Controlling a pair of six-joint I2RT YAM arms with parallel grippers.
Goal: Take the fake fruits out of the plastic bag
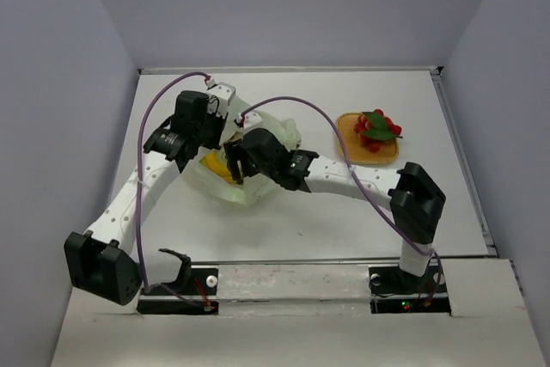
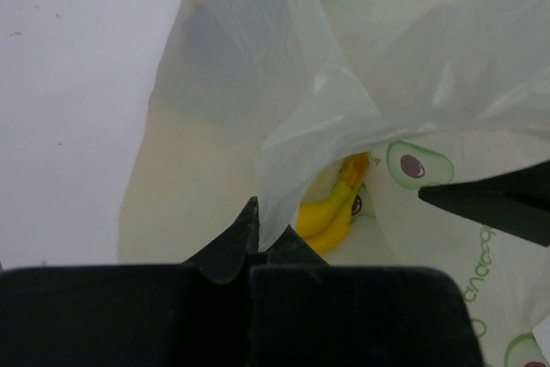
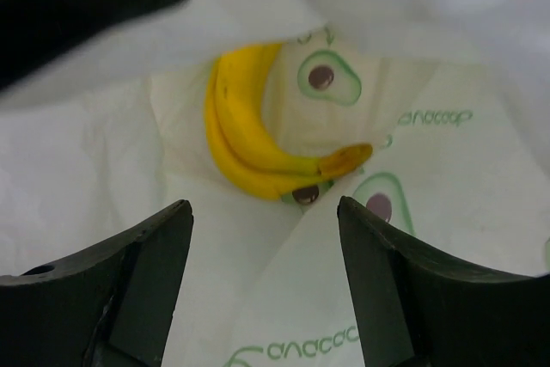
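Hanging inside the mouth of the plastic bag (image 3: 447,238), the right tool (image 3: 262,212) has its two dark fingers spread wide, with nothing between them. Just beyond the fingertips, on the bag's inner floor, lies a bunch of yellow bananas (image 3: 230,135). The bunch is curved, its brownish stem end points right, and neither finger touches it. Green avocado prints (image 3: 329,77) and green lettering show on the film around it.

The left tool (image 2: 249,234) is pressed together on a fold of the bag's thin film, pinching it at the fingertips. The film rises from that pinch and arches over, so in the left wrist view the bananas show through the gap underneath.

From above, both arms meet at the bag, which sits crumpled on the white tabletop (image 1: 344,212) left of centre. The left arm (image 1: 142,186) comes in from the near left, and the right arm (image 1: 344,180) stretches across from the near right. A patch of yellow shows in the bag between the two tools. Well apart to the right, an orange mat (image 1: 346,132) lies flat on the tabletop, carrying a cluster of small red fruits (image 1: 388,128) with green leaves on top.
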